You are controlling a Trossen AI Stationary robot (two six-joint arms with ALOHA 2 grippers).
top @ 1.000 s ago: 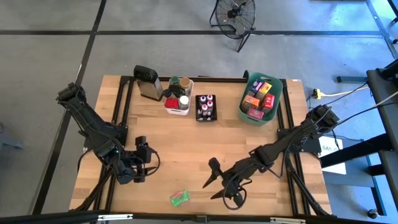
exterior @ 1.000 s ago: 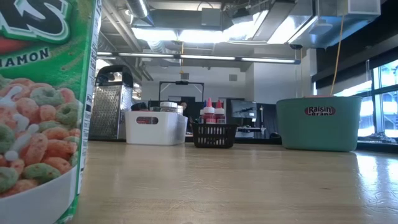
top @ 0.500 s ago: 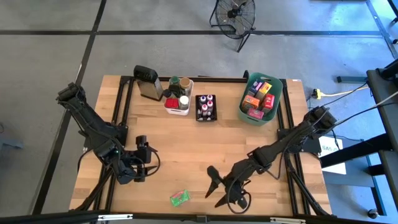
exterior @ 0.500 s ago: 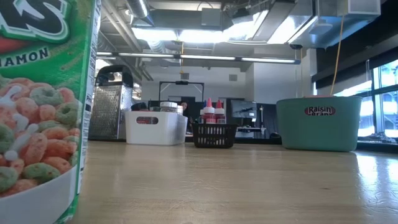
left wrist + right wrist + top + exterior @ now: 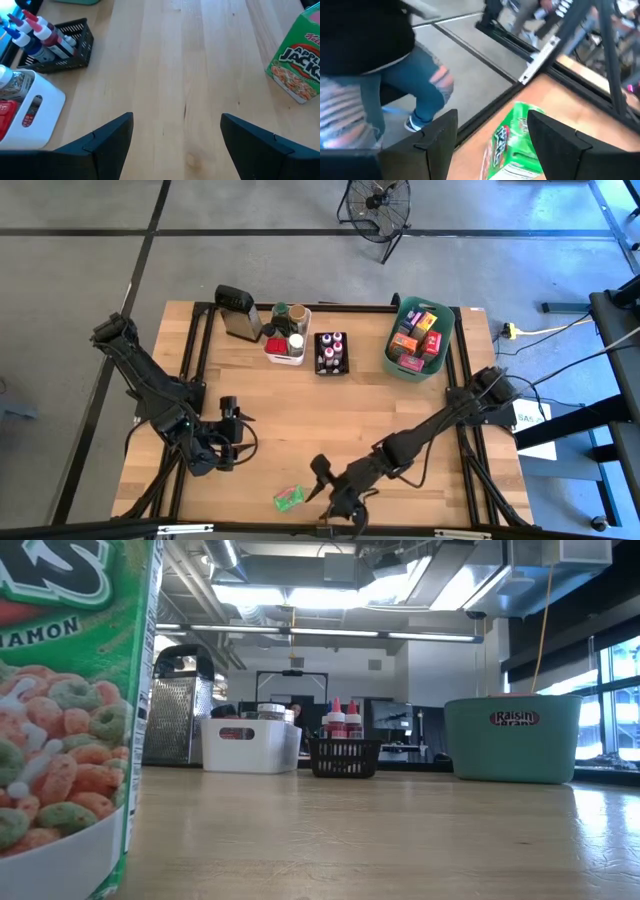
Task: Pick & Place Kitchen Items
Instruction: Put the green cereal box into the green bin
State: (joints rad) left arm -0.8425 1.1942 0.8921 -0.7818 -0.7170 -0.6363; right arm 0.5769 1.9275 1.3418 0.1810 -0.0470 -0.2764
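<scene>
Since a second ago my right gripper (image 5: 322,480) has swept leftward along the near edge of the table, from the middle toward the small green cereal box (image 5: 289,498), and now sits just beside it on its right. Its fingers stand apart with nothing between them; in the right wrist view the box (image 5: 512,142) shows in the gap ahead of them, close to the table's near rim, with a person's jeans and shoe on the floor beyond.

My left gripper (image 5: 228,442) waits well apart on the left side of the table, fingers spread wide and empty, looking across bare wood toward the black basket of capped bottles (image 5: 55,42) and the white bin (image 5: 30,112).

I judge the box to be light, thin card: stiff along its edges, easy to dent across its broad faces, and likely to skid on the smooth wood if nudged. I would straddle its narrow sides around the middle and close gently. The teal bin (image 5: 400,360) of packets stands at the far right.
</scene>
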